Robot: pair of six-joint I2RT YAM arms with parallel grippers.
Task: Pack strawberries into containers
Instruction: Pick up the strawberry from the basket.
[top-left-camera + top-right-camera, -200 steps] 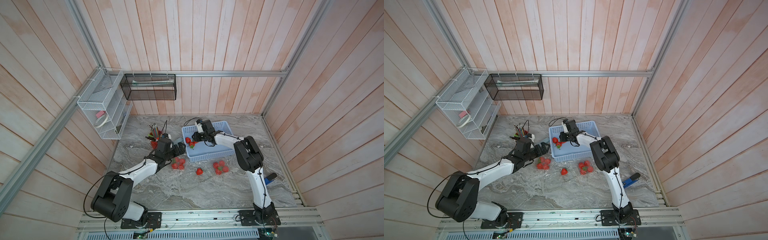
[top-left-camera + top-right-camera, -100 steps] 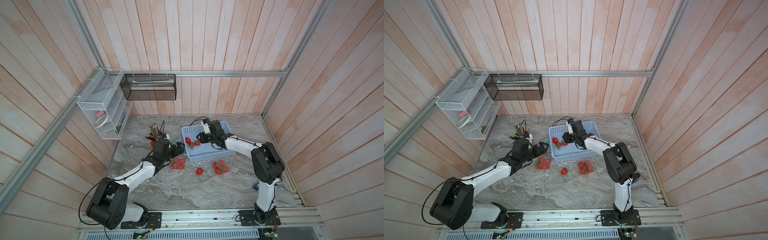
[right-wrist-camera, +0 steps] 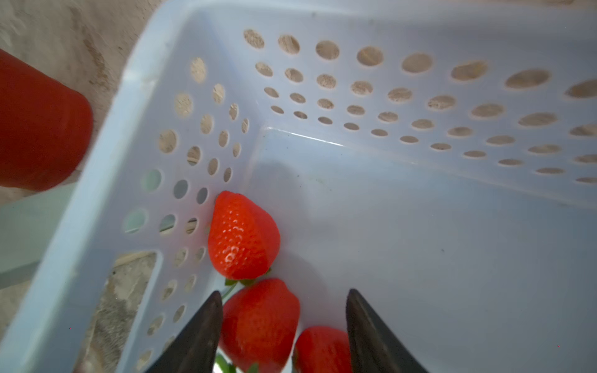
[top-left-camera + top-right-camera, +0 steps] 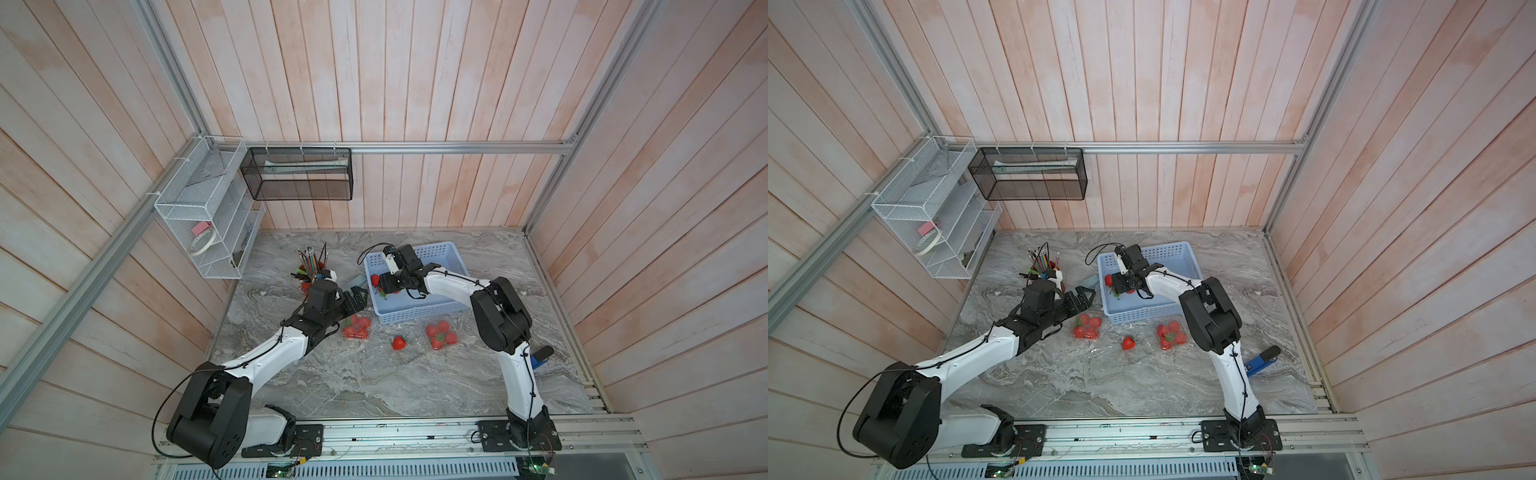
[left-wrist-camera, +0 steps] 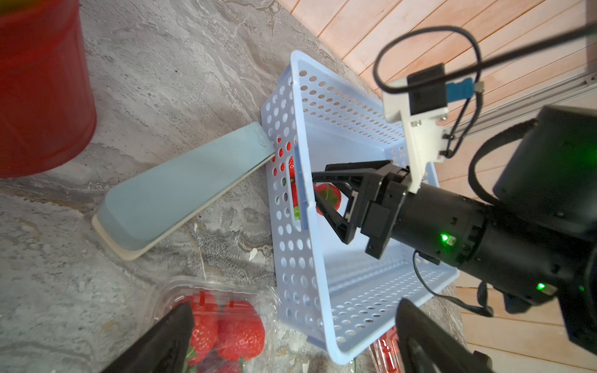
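Note:
Three strawberries (image 3: 243, 235) lie at the left end of the light-blue basket (image 4: 453, 257). My right gripper (image 3: 284, 292) reaches down into that end, open, with two of the berries (image 3: 260, 319) between its fingers, gripping neither. It also shows in a top view (image 4: 384, 286). My left gripper (image 5: 294, 306) hangs open over a clear container (image 5: 226, 323) packed with strawberries, by the basket's front left corner (image 4: 356, 326). A second filled container (image 4: 441, 336) sits in front of the basket. A single strawberry (image 4: 399, 343) lies between the two.
A red pencil cup (image 4: 307, 282) stands left of the basket. A flat pale-blue case (image 5: 181, 190) leans against the basket's left wall. A blue-handled tool (image 4: 540, 357) lies by the right arm. Wire racks (image 4: 208, 216) hang on the back left wall.
The right gripper's jaws have spread wider over the berries in the basket, and the right arm has swung back and forth. The left arm has barely moved.

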